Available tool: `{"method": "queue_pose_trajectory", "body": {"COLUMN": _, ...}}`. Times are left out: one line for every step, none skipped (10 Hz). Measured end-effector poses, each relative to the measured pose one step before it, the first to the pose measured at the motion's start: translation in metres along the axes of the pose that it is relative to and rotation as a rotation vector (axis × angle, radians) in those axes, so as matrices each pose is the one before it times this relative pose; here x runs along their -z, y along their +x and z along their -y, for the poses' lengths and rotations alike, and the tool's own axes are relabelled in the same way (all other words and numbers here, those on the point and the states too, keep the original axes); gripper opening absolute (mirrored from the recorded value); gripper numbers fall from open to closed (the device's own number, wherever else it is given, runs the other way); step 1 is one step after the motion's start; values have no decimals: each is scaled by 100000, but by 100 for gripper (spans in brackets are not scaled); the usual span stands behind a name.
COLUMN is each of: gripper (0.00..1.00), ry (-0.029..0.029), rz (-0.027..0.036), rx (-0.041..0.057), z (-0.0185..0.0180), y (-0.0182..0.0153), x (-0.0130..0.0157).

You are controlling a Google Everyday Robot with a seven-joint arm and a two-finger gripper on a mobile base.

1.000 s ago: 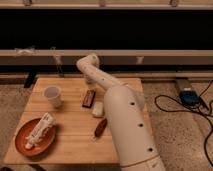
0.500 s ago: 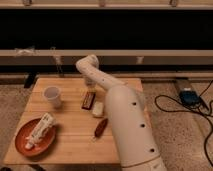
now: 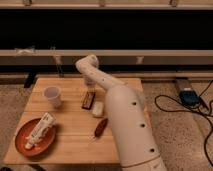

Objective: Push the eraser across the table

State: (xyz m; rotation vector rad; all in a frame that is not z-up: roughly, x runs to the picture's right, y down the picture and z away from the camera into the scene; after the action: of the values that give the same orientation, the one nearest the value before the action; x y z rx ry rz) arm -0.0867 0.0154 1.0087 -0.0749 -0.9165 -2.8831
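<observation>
There we had the gripper (image 3: 91, 91) at the centre of the frame, fingers pressed together with nothing between them, its tip down at the upper end of the eraser (image 3: 88, 101); whether it touched, we could not tell. The eraser lay flat near the middle of the table (image 3: 70, 117), lengthwise up the frame, with a pale block (image 3: 97, 108) just beside its lower right corner and a cup (image 3: 52, 96) off to the left. We judged it light and fairly stiff, needing no grasp, yet rubbery enough to drag on the wood and swivel if nudged off-centre. The place to meet it, we reckoned, was square on the middle of an edge, low down.
</observation>
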Motion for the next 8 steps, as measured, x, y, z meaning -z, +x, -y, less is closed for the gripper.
{"method": "queue_pose_trajectory", "body": {"gripper": 0, "ry": 3, "rz": -84, "rx": 123, "z": 31, "y": 87, "x": 42}}
{"method": "queue_pose_trajectory", "body": {"gripper": 0, "ry": 6, "rz": -34, "rx": 23, "z": 7, "y": 25, "x": 5}}
{"method": "queue_pose_trajectory", "body": {"gripper": 0, "ry": 28, "rz": 9, "rx": 45, "z": 22, "y": 13, "x": -6}}
{"method": "queue_pose_trajectory", "body": {"gripper": 0, "ry": 238, "rz": -111, "rx": 363, "z": 272, "y": 128, "x": 68}}
{"method": "queue_pose_trajectory", "body": {"gripper": 0, "ry": 817, "rz": -94, "rx": 1408, "z": 909, "y": 343, "x": 135}}
{"method": "queue_pose_trajectory", "body": {"gripper": 0, "ry": 994, "rz": -176, "rx": 1113, "z": 1333, "y": 539, "x": 334}}
{"method": "queue_pose_trajectory", "body": {"gripper": 0, "ry": 136, "rz": -429, "rx": 883, "z": 1643, "y": 568, "x": 391}}
{"method": "queue_pose_trajectory", "body": {"gripper": 0, "ry": 455, "rz": -438, "rx": 534, "z": 1764, "y": 456, "x": 403}}
